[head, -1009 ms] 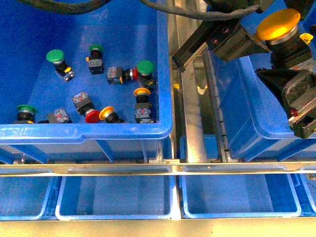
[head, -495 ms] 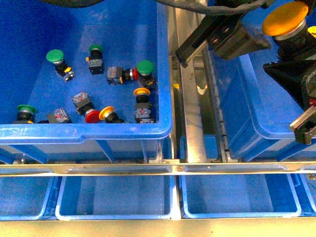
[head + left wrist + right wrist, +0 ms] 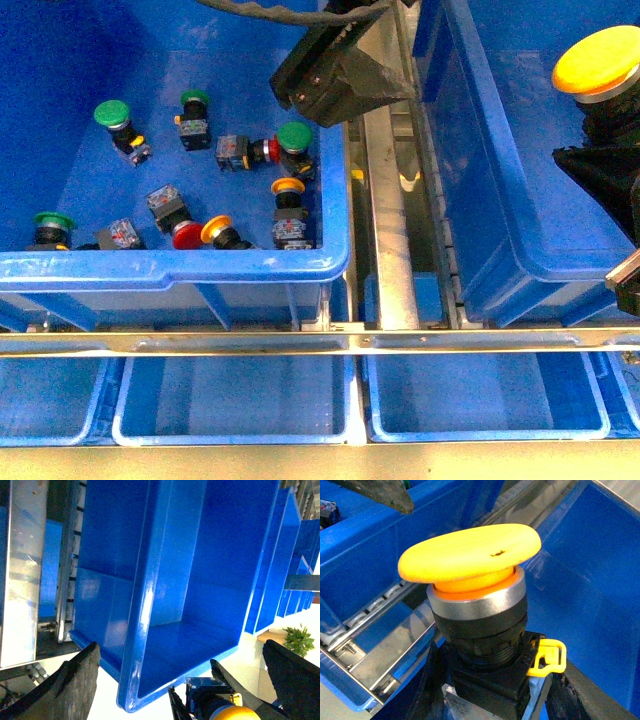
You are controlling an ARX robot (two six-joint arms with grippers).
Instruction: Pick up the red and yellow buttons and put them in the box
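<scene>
My right gripper (image 3: 608, 125) is shut on the black body of a yellow button (image 3: 598, 60), holding it cap-up over the box (image 3: 500, 200), the deep blue crate on the right. The right wrist view shows the same yellow button (image 3: 470, 555) clamped in the right gripper (image 3: 495, 690). My left gripper (image 3: 340, 75) hangs open and empty over the right wall of the left crate (image 3: 170, 268). Inside that crate lie two yellow buttons (image 3: 287, 187) (image 3: 215, 230) and two red buttons (image 3: 187, 236) (image 3: 272, 150). In the left wrist view the box (image 3: 200, 580) fills the space beyond the left gripper (image 3: 180, 647).
Several green-capped switches (image 3: 110, 115) lie among the buttons in the left crate. A metal rail (image 3: 390, 230) runs between the crate and the box. Shallow blue trays (image 3: 235, 400) line the near edge below a metal bar.
My left gripper has swung left, from above the box's left wall to above the left crate's right wall. The right gripper has carried the yellow button slightly right and lower in view.
</scene>
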